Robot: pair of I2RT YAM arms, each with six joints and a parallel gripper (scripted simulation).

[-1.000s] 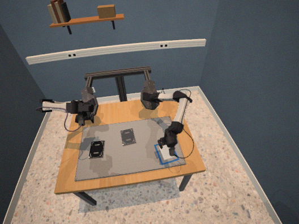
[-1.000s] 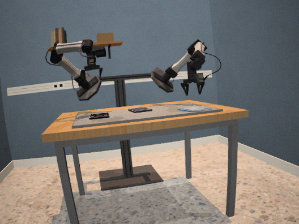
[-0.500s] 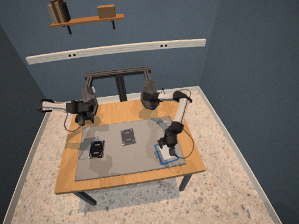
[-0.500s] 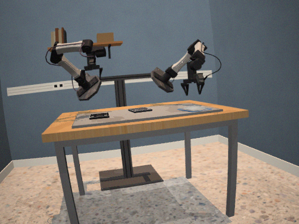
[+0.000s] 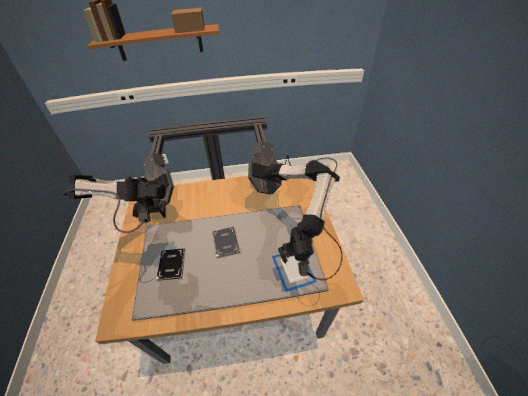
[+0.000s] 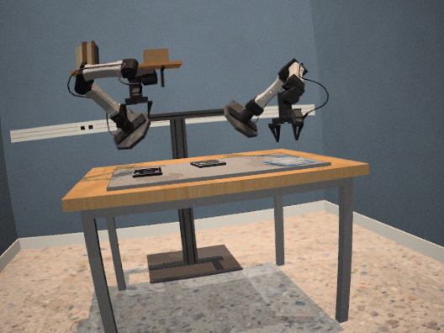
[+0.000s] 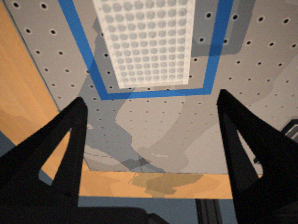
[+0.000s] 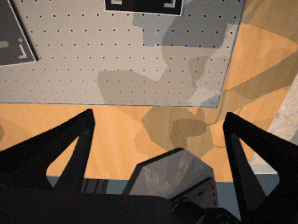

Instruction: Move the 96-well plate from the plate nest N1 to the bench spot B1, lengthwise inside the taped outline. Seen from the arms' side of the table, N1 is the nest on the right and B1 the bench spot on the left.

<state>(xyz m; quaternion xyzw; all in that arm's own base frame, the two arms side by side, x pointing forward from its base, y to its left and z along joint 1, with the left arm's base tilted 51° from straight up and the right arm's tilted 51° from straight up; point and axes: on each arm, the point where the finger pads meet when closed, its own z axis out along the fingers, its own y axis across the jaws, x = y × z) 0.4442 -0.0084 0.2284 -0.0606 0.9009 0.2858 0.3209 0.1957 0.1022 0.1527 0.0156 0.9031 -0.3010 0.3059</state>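
The white 96-well plate (image 5: 291, 270) (image 6: 290, 160) (image 7: 150, 40) lies flat on bench spot B1, lengthwise within the blue taped outline (image 5: 279, 274) (image 7: 135, 95). The visible edges in the left wrist view are inside the tape; its far end is cut off there. Nest N1 (image 5: 171, 261) (image 6: 147, 170), the black one at the left in the top view, is empty. My left gripper (image 6: 287, 140) (image 7: 149, 99) is open and empty, well above the plate and not touching it. My right gripper (image 8: 159, 117) is open and empty, raised near its own base.
A second, dark grey nest (image 5: 226, 242) (image 6: 208, 163) (image 8: 12, 42) sits empty on the grey perforated board (image 5: 200, 295) between N1 and B1. The board lies on the wooden table (image 5: 225, 314). A wall shelf (image 5: 150, 36) is behind the arms.
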